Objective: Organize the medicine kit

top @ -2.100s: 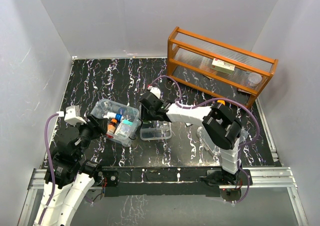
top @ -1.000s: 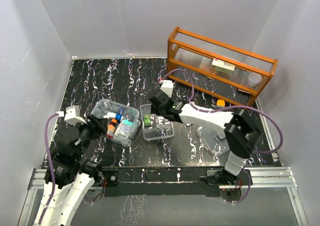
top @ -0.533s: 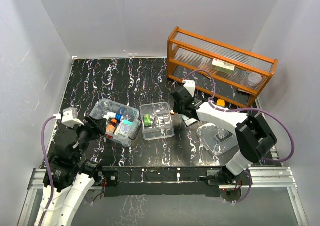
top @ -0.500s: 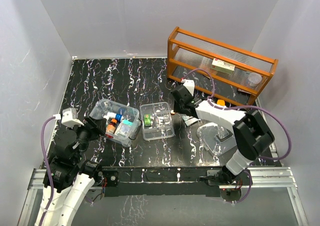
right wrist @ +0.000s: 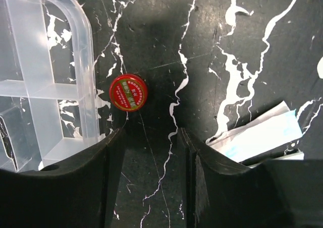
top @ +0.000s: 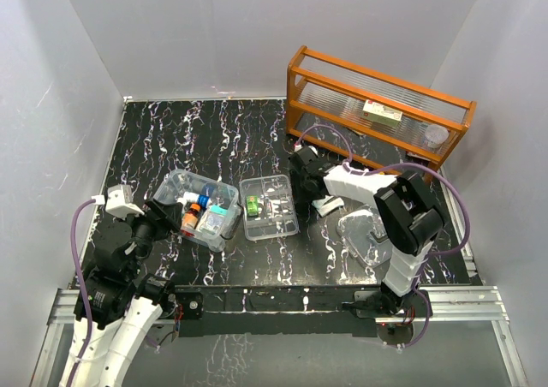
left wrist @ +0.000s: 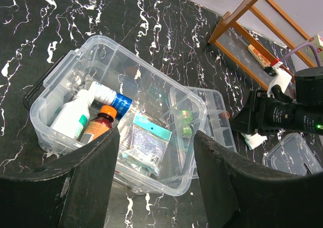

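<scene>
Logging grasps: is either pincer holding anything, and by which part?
Nothing is held. The left pincer and the right pincer are both open; the red tin lies untouched.

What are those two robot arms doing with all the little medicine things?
They are tidying a medicine kit. The right gripper hangs open just above a small red tin, which lies on the table beside the clear divided tray. It may be about to pick the tin up. The left gripper is open over the clear box, which has bottles and a packet inside. The lid lies off to the side.
</scene>
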